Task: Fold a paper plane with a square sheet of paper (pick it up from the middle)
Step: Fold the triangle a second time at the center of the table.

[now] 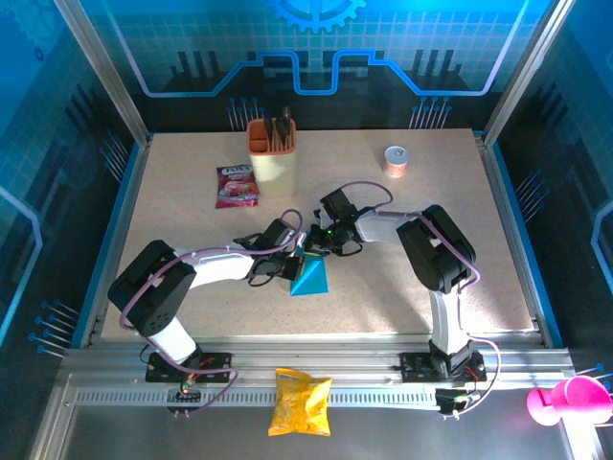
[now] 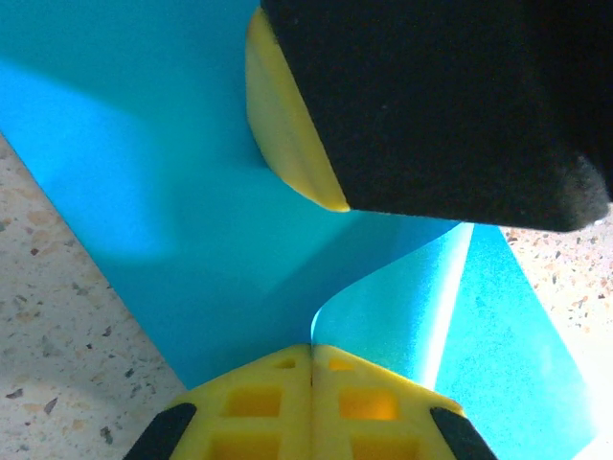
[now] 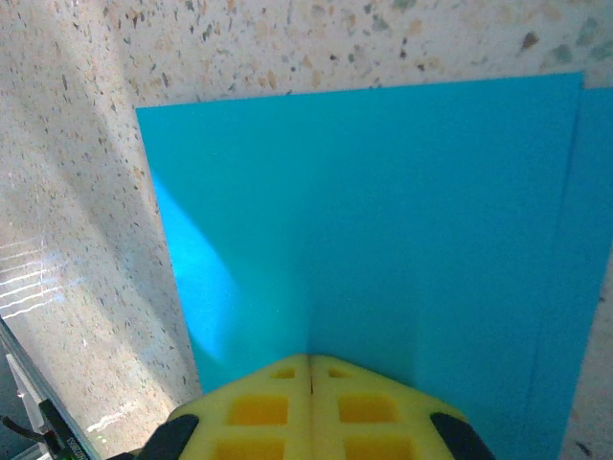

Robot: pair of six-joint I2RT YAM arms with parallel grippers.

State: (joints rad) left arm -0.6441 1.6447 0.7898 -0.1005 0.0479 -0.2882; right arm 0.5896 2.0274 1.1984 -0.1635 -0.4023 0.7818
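The square sheet of paper lies mid-table, cyan-blue and partly folded over. My left gripper sits at its left edge. In the left wrist view its yellow fingertips are shut, and a curled-up flap of the paper runs into the seam between them. My right gripper meets it from the right; its black body and one yellow finger hang just above the sheet. In the right wrist view its tips are shut and pinch the paper.
An orange-cream holder with dark tools stands at the back. A pink snack packet lies left of it, and a small orange roll sits at the back right. A yellow crisp bag lies on the front rail.
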